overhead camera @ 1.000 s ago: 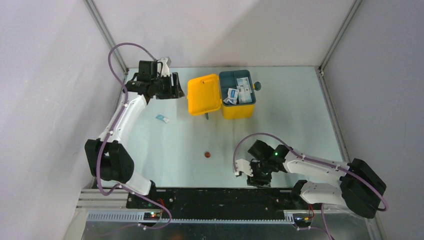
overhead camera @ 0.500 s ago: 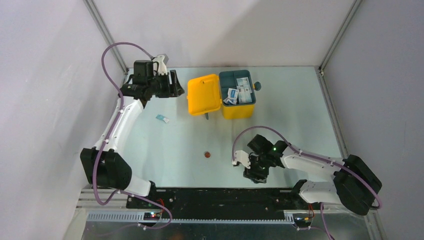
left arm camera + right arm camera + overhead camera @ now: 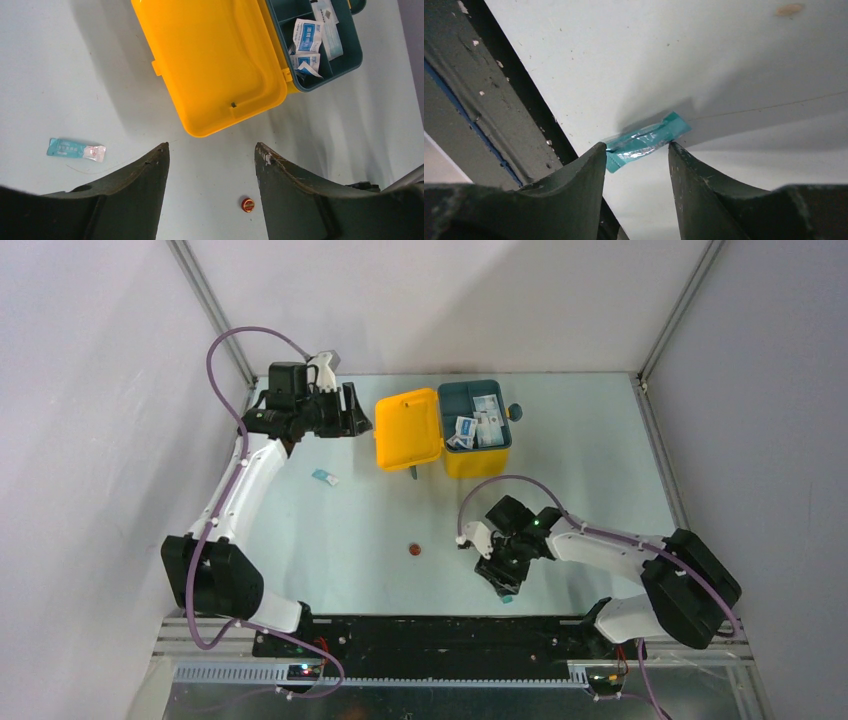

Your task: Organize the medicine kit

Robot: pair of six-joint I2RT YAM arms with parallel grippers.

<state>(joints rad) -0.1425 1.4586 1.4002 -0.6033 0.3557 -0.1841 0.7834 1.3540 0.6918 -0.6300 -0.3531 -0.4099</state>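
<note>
While right gripper [image 3: 635,147] stood open astride teal sachet [image 3: 649,137] by near table edge [image 3: 519,95], left gripper [image 3: 211,147] hung open, empty, near medicine kit [image 3: 215,65] lid

medicine kit [image 3: 220,65]: glossy yellow plastic | teal sachet [image 3: 646,140]: shiny film | table [image 3: 350,530]: matt, smooth

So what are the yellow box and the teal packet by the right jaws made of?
The bright yellow hinged-lid box looks like moulded plastic, semi-glossy: rounded corners, soft sheen. The small teal packet seems thin film or foil: crinkled, shiny highlights.
</note>
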